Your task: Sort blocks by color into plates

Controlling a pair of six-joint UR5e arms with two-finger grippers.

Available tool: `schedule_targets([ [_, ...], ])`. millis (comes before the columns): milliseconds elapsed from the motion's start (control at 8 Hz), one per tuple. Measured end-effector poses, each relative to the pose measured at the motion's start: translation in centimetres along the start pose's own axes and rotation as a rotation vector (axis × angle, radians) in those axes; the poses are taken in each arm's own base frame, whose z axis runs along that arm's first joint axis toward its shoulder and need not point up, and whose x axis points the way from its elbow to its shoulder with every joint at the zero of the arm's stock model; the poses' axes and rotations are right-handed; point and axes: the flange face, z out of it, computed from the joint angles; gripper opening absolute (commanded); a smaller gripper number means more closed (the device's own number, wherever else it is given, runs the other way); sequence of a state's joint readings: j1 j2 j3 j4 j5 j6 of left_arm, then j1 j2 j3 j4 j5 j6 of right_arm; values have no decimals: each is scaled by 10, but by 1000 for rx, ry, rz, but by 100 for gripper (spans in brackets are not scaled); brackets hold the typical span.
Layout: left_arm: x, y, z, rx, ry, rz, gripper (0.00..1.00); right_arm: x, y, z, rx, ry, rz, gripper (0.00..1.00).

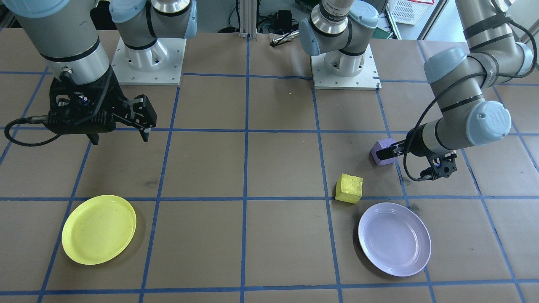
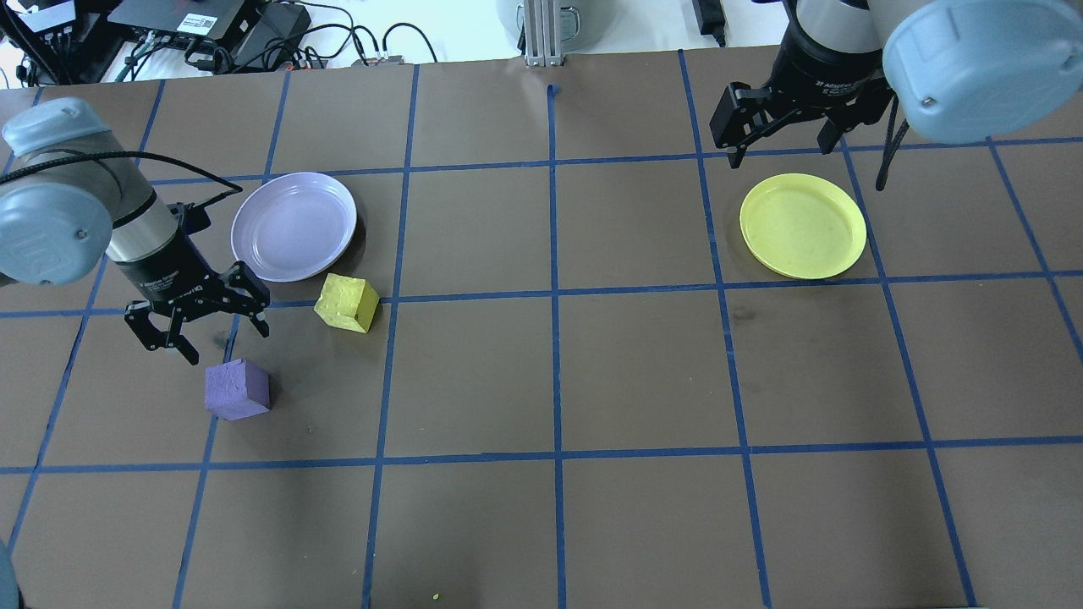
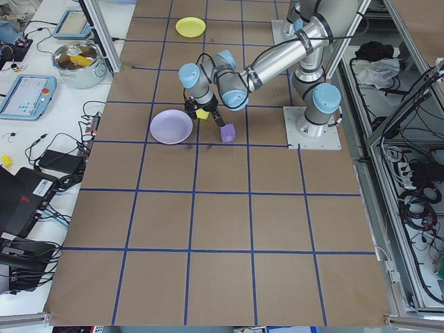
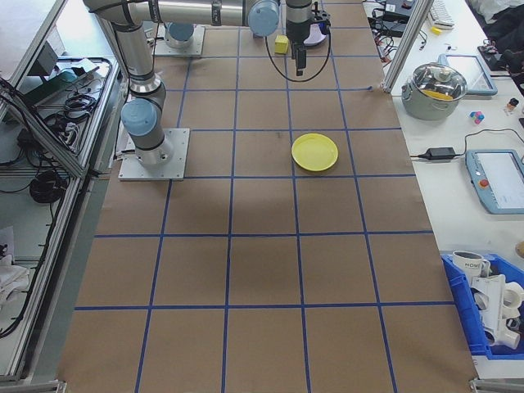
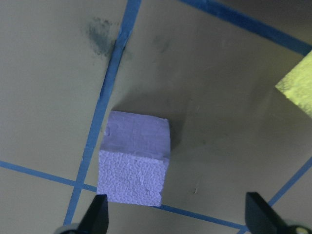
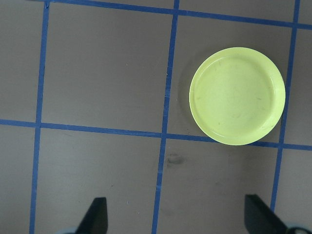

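Now left gripper spread wide, empty, poised beside purple block, not touching.

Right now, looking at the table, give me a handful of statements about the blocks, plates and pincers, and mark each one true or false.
1. Both plates are empty. True: neither the yellow plate nor the lavender plate holds a block.
2. The left pincer is shut on the purple block. False: it is open, with the block on the table and not between its fingers.
3. The yellow block lies beside the lavender plate. True.
4. The right pincer hangs directly over the yellow block. False: it is open near the yellow plate, on the table's other side.
5. The two blocks touch each other. False: bare table separates them.
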State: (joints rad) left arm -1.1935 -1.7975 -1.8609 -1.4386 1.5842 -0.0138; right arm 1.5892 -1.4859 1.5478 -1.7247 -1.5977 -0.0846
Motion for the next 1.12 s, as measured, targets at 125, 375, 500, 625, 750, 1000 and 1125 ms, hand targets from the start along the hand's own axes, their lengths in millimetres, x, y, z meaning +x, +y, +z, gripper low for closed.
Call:
schedule_targets([
  [125,-11,1,15,-31,8,-15,100,-1,1,-1,2,-2,4,100],
  [375,-25,0,28,-59,-14,29,100,-2,3,-5,6,-3,9,100],
  [500,-28,0,30,-65,-29,45,100,-2,3,-7,11,-4,9,100],
  [625,-30,-1,32,-69,-37,52,100,-2,2,-7,14,-4,9,100],
  [750,-31,-3,35,-74,-39,54,100,-2,2,-9,19,-3,9,100],
  [1000,-31,-8,45,-89,-33,60,100,-2,1,-11,20,-1,10,100],
  [1125,-31,-10,49,-95,-29,64,84,-2,1,-11,18,-1,9,100],
])
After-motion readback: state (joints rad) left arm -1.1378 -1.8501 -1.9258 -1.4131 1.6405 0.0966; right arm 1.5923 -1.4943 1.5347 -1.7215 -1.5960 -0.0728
